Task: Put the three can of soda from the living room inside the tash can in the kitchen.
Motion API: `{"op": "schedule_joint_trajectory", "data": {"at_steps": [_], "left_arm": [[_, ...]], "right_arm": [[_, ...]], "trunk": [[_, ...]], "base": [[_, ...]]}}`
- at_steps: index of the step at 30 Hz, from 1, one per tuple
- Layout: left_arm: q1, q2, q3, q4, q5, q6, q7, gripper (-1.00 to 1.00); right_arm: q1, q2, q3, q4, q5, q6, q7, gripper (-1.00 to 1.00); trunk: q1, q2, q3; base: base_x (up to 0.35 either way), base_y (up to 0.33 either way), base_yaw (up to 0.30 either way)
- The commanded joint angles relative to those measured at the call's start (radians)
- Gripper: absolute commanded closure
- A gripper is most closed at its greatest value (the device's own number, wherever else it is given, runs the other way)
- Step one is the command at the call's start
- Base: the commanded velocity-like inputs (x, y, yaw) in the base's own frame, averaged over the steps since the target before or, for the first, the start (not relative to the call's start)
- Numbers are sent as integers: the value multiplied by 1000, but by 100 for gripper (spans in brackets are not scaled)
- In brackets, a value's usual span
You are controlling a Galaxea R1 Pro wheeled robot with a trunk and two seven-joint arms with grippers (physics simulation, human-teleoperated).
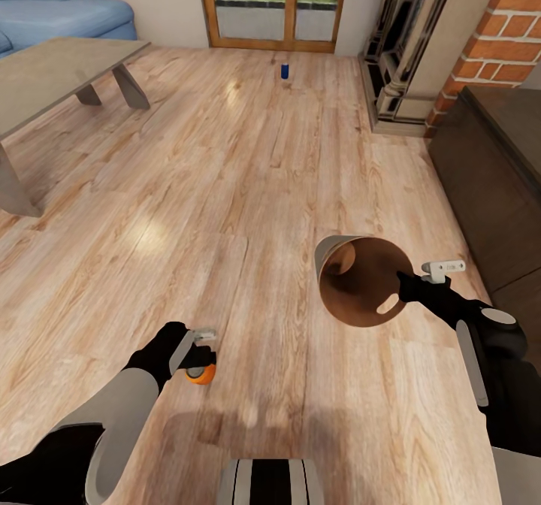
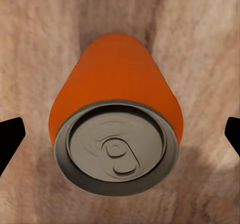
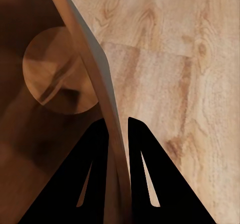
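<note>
Living-room planks under us, our right gripper pinches the tash can wall, our left gripper jaws spread around the orange can between them, blue can far off, bin apparently empty.

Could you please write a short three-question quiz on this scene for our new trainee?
1. True or false: the right end effector pinches the bin by its rim.
2. What does the left end effector have between its fingers?
A. a blue can
B. an orange can
C. nothing
3. Where does the blue can stand?

Key:
1. True: one finger is inside the wall, one outside.
2. B, though the fingers stand wide of the can, so no grip shows.
3. Upright on the wood floor, far ahead near the glass doors.
</note>
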Motion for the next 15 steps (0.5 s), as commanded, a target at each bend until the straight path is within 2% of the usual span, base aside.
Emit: {"op": "schedule_joint_trajectory", "data": {"at_steps": [1,5,10,15], "left_arm": [[0,0,0,0,0,0,0,-100],[0,0,0,0,0,0,1,-100],[0,0,0,1,0,-1,0,-100],[0,0,0,1,0,0,1,-100]], "right_arm": [[0,0,0,-1,-15,2,6,100],[0,0,1,-1,-15,1,6,100],[1,1,1,-1,-15,1,6,100],[1,1,1,-1,-15,1,7,100]], "trunk": [[0,0,0],[0,0,0],[2,-1,-19],[2,-1,-19]], "base": [[10,0,0],[5,0,0],[0,0,0],[0,0,0]]}}
